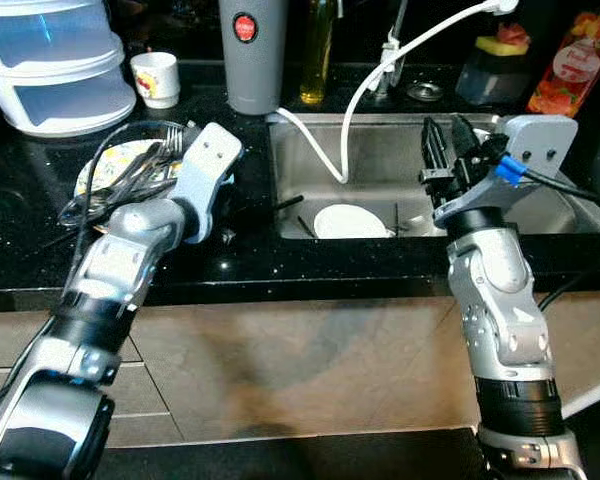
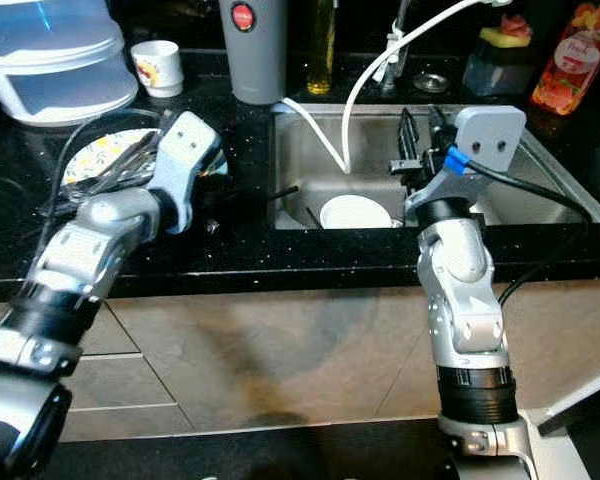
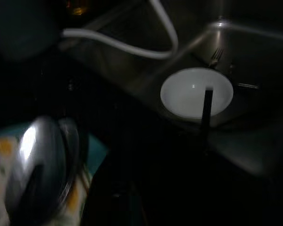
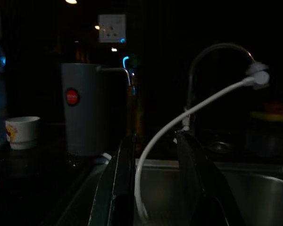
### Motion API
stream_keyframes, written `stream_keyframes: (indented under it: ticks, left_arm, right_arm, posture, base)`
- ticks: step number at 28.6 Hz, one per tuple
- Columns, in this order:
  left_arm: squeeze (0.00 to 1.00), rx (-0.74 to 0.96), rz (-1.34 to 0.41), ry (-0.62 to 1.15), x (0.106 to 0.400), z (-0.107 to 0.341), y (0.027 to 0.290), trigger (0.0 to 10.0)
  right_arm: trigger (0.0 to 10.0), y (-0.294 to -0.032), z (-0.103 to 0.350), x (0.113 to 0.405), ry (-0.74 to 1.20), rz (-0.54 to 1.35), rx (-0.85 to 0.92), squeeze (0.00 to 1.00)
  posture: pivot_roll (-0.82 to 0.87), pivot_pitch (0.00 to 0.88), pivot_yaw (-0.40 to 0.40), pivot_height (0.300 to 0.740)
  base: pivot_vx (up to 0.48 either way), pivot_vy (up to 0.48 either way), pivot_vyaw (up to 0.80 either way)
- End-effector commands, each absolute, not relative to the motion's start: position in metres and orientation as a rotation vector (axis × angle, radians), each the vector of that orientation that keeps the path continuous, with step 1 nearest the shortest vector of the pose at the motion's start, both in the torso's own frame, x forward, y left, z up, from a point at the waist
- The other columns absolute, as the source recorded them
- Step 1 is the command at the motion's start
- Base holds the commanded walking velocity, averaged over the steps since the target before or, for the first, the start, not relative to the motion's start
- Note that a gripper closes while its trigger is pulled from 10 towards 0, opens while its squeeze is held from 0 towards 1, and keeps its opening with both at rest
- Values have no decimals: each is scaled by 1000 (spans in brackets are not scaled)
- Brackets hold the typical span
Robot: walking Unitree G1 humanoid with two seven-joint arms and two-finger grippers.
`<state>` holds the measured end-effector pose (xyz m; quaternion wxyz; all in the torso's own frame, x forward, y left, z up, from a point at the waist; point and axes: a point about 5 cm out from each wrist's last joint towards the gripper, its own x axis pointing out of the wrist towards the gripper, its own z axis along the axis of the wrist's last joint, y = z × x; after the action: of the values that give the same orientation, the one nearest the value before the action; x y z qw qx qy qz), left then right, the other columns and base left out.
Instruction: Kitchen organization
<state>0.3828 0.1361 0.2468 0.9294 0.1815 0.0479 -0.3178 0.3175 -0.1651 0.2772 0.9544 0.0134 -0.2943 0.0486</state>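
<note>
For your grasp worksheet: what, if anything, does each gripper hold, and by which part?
Right gripper: nothing, fingers apart above the sink. Left gripper: cannot be told.

Both arms forward, right gripper (image 1: 448, 150) parted

No words, brand names or numbers can be read. The tall grey cylindrical container (image 1: 253, 55) at the back of the black countertop (image 1: 10, 225) carries a round red badge with blurred white marks. The orange-red bottle (image 1: 574, 63) and small white cup (image 1: 157, 78) bear illegible prints.
</note>
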Motion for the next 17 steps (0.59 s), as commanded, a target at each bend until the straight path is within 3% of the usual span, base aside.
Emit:
stream_keyframes:
  ticks: [1, 2, 3, 10, 17]
  left_arm:
    - [1000, 401, -697, 108, 387, 246, 128, 10000]
    - [1000, 401, -697, 108, 387, 246, 128, 10000]
    - [0, 416, -718, 96, 390, 252, 125, 10000]
    - [0, 460, -927, 126, 395, 264, 109, 10000]
    - [0, 491, -959, 225, 400, 255, 117, 10000]
  right_arm:
    - [10000, -167, 277, 318, -589, 96, 23, 0]
    - [10000, -167, 277, 318, -589, 96, 23, 0]
    - [10000, -167, 277, 317, -590, 95, 22, 0]
    - [10000, -167, 275, 314, -588, 86, 23, 0]
    - [10000, -169, 275, 312, -586, 79, 17, 0]
  posture:
    - [24, 46, -29, 740]
    - [24, 46, -29, 740]
    - [20, 47, -24, 740]
    - [8, 56, -11, 740]
    - [-5, 58, -5, 740]
  base:
    - [0, 0, 0]
    - [0, 0, 0]
    - [0, 0, 0]
    - [0, 0, 0]
    - [0, 0, 0]
